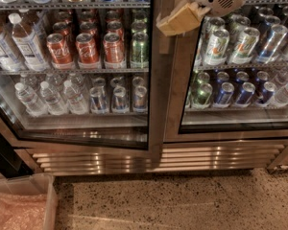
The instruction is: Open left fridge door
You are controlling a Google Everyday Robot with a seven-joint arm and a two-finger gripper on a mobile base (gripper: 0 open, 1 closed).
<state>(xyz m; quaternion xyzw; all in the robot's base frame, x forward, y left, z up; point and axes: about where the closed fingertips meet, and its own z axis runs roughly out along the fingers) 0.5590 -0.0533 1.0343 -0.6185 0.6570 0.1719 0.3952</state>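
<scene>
The left fridge door (pixel 156 90) is a glass pane in a wide brushed-steel frame. Behind the pane stand red cans (pixel 86 49) and clear water bottles (pixel 48 97). The door's bottom edge slants away from the fridge base, so it stands slightly ajar. My gripper (pixel 176 17), tan with a white wrist behind it, is at the top of the view. It sits against the upper right edge of this door's frame, where the two doors meet. I cannot make out the long handle.
The twin right door (pixel 240 56) shows green-white and blue cans and looks flush. A steel grille (pixel 158 158) runs under both doors. A clear plastic bin (pixel 47 202) stands on the speckled floor (pixel 182 202) at bottom left.
</scene>
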